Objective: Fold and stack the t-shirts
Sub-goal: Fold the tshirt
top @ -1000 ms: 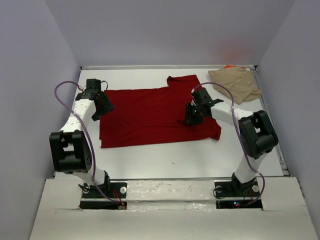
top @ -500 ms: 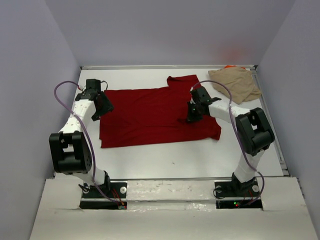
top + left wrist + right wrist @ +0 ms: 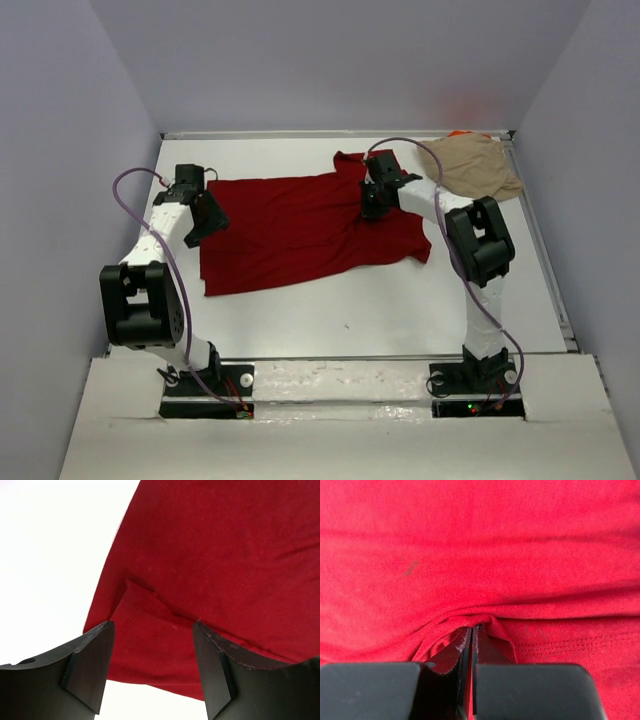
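Now that right claw (image 3: 471,630) has pinched the red shirt (image 3: 290,225) beneath it and tugged, folding begins; left claw (image 3: 152,626) hangs open.

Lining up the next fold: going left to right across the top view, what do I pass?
In order: left jaws, dark red t-shirt, tan t-shirt; the right jaws overlap the red one.

No legible text or labels anywhere.
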